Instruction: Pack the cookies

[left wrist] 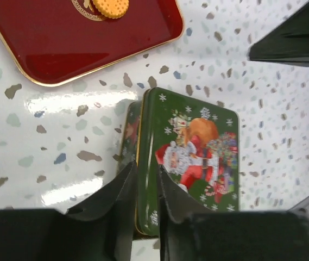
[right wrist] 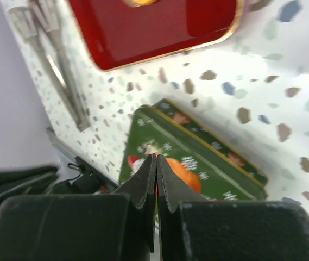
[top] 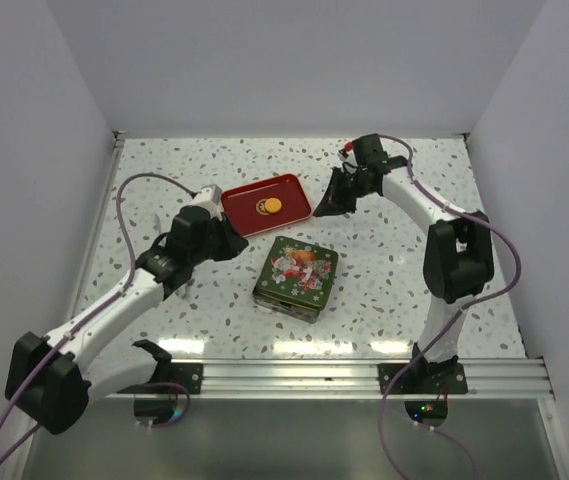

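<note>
Cookie (top: 273, 206) on red tray (top: 244, 207); left hand (left wrist: 147, 182) barely parted, right hand (right wrist: 155, 163) closed, both angled down.

I see a red, gold-rimmed tray (top: 244, 205) on the speckled table (top: 384, 290), with a green Santa tin (top: 297, 277) near it, not touching.
</note>
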Motion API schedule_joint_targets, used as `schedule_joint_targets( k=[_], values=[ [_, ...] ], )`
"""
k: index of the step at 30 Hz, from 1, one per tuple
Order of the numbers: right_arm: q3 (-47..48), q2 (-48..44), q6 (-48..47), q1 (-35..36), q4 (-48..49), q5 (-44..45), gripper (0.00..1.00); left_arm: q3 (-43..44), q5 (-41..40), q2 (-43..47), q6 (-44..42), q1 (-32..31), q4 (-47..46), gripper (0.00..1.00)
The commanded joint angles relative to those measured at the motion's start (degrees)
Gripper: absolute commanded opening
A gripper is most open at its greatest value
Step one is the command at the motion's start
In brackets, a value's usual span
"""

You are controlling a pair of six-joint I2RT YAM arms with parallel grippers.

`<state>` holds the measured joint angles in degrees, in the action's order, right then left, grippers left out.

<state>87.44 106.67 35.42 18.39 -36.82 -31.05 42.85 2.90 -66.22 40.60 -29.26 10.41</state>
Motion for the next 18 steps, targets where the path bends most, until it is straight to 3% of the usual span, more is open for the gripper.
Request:
schedule_joint_targets(
  k=[1,2,9,18],
  values=[
    [4.23,3.88,-3.86,-1.08,-6.77,3.71,0.0,-3.36,-2.37,7.91,-3.07,-0.01,7.33,0.1],
    [4.41,4.68,-4.21,-1.08,-6.86,3.89,0.0,-4.87,-1.5,9.34,-3.07,-0.01,7.43,0.01],
    [3.27,9.34,-6.32,-1.08,-6.34,4.77,0.0,-15.16,7.82,16.2,-1.58,-3.16,6.55,0.0],
    [-2.79,8.64,-5.98,-0.99,-3.88,4.51,0.0,-19.64,3.35,10.5,3.78,-16.7,0.67,0.0]
  ],
)
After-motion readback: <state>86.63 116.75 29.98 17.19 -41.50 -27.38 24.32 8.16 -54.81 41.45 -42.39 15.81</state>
